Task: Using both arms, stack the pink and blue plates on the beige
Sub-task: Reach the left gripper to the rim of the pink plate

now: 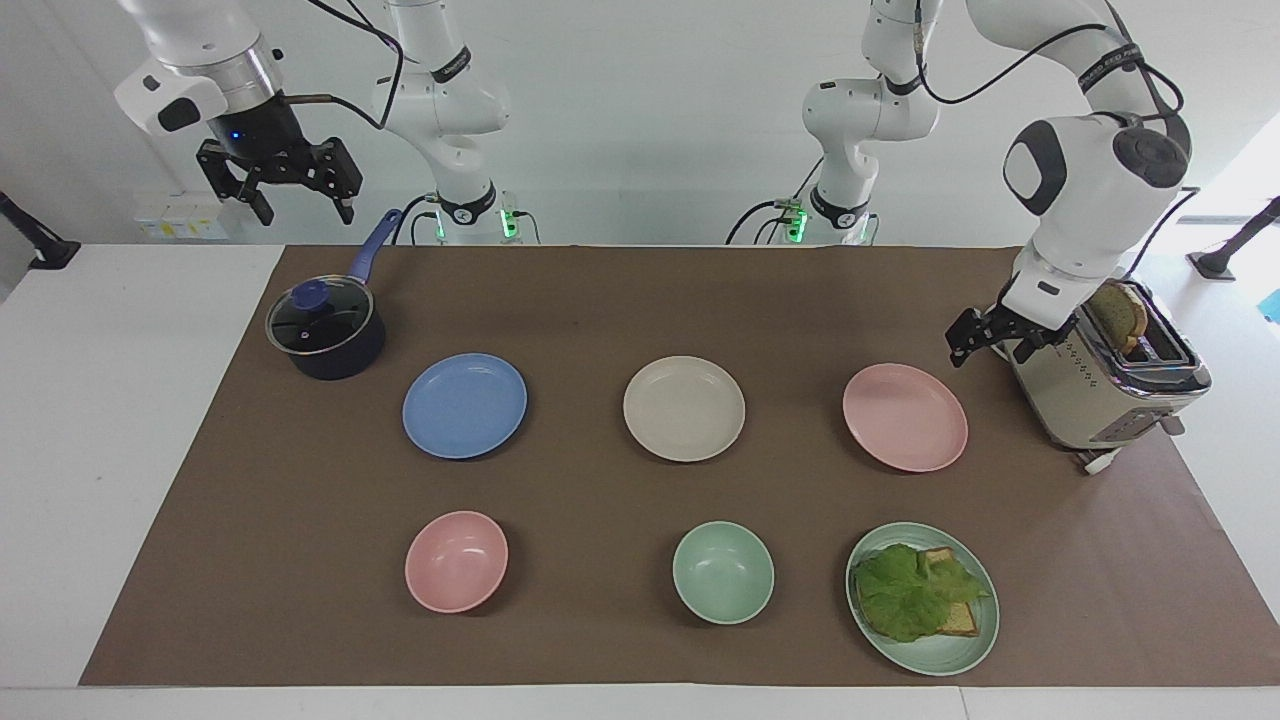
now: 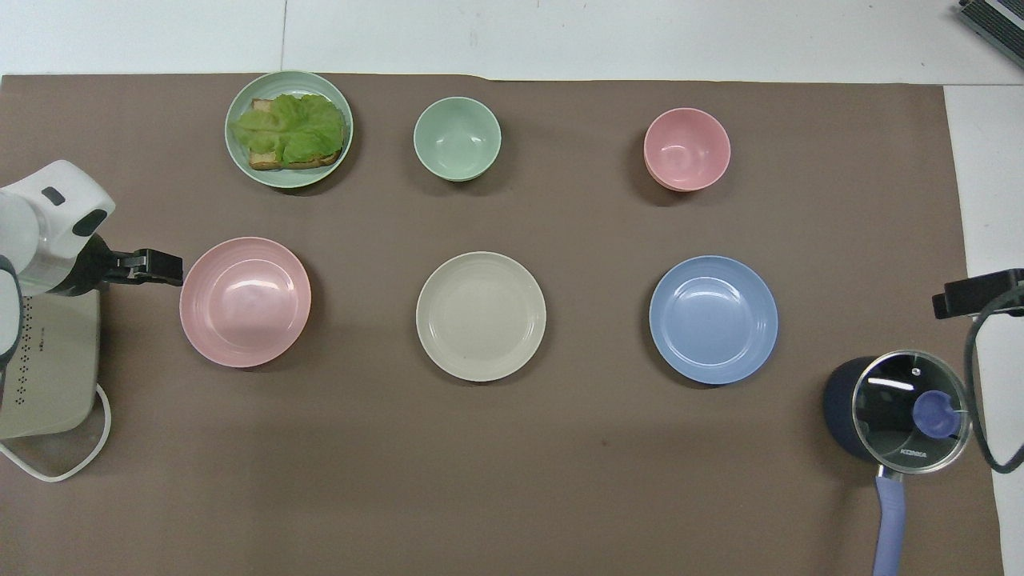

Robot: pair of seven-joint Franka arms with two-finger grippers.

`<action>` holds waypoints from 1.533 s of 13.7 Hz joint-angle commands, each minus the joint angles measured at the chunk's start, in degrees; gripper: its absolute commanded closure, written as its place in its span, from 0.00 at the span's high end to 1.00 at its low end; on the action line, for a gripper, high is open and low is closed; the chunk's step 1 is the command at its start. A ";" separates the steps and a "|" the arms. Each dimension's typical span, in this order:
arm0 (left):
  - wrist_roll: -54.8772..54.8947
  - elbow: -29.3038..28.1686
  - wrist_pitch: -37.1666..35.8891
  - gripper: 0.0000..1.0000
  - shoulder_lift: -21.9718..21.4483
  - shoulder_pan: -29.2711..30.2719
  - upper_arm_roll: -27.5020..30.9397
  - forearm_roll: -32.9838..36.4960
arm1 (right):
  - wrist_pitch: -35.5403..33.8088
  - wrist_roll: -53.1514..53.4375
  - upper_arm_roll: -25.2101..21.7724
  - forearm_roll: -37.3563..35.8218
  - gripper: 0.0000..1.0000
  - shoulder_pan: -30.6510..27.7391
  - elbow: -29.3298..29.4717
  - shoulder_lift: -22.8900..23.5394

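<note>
- Pink plate (image 1: 905, 417): lies flat on the brown mat (image 1: 600, 300), right of centre in the facing view; shallow, round, matte. It looks light and stiff, probably a moulded composite, so it should lift without flexing.
- Blue plate (image 1: 464, 405): left of centre in the facing view, beside the dark saucepan (image 1: 326, 332); same size and form, and likely to handle the same way.
- Beige plate (image 1: 684, 408): centre of the frame, between the two coloured plates and well apart from both; nothing is stacked on it yet.
- Hold points: the thin raised rim is the only purchase on each plate. A pinch across the rim at the edge facing each arm's end of the table seems best; the smooth surface may slip if the plate tilts in the grip.
- Left gripper (image 1: 985, 338): at right in the facing view, still well above the table, between the toaster (image 1: 1100, 380) and the pink plate, not touching it; jaws apart and empty.
- Right gripper (image 1: 280, 178): upper left of the facing view, raised above the saucepan's end of the table; jaws apart and empty, the arm waiting.
- Risk: a plate released off-centre could slide across the beige plate's smooth face.
</note>
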 commanded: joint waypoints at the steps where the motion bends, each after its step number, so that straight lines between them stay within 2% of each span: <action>1: 2.30 -2.01 7.77 1.00 5.40 2.61 -0.30 -0.76 | 0.83 0.24 0.28 -0.61 1.00 -0.28 -0.86 -0.57; 3: 2.30 -3.43 12.19 1.00 8.04 3.23 -0.30 -0.76 | 0.83 0.24 0.28 -0.61 1.00 -0.28 -0.86 -0.57; 6: 1.61 -5.53 12.91 1.00 8.94 3.68 -0.30 -0.76 | 0.83 0.24 0.28 -0.61 1.00 -0.28 -0.86 -0.57; 7: 1.52 -5.80 12.48 0.79 8.76 3.59 -0.30 -0.85 | 0.83 0.24 0.28 -0.61 1.00 -0.28 -0.86 -0.57; 8: 1.60 -6.59 12.21 0.46 8.58 3.50 -0.30 -0.76 | 0.83 0.24 0.36 -0.61 1.00 -0.28 -0.86 -0.57; 9: 1.60 -7.72 12.21 0.26 7.80 3.24 -0.30 -0.85 | 0.83 0.24 0.28 -0.61 1.00 -0.28 -0.86 -0.57; 10: 1.69 -7.91 11.42 0.06 7.53 3.23 -0.38 -0.85 | 0.83 0.24 0.36 -0.61 1.00 -0.28 -0.86 -0.57; 11: 1.95 -7.91 9.94 0.00 7.44 3.15 -0.38 -0.76 | 0.83 0.24 0.28 -0.61 1.00 -0.28 -0.86 -0.57; 15: 2.39 -5.64 4.84 0.00 7.53 3.23 -0.82 -0.76 | 0.83 0.15 0.28 -0.61 1.00 -0.28 -0.86 -0.57; 16: 2.39 -3.89 1.69 0.00 7.35 3.23 -1.00 -0.85 | 0.83 0.15 0.28 -0.61 1.00 -0.28 -0.86 -0.57; 19: 2.39 6.03 -12.62 0.00 6.83 3.23 -1.26 -3.91 | 0.83 0.15 0.28 -0.61 1.00 -0.28 -0.86 -0.57; 21: 2.39 8.96 -17.31 0.00 5.95 4.11 -1.18 -10.13 | 0.83 0.24 0.28 -0.52 1.00 -0.28 -0.86 -0.57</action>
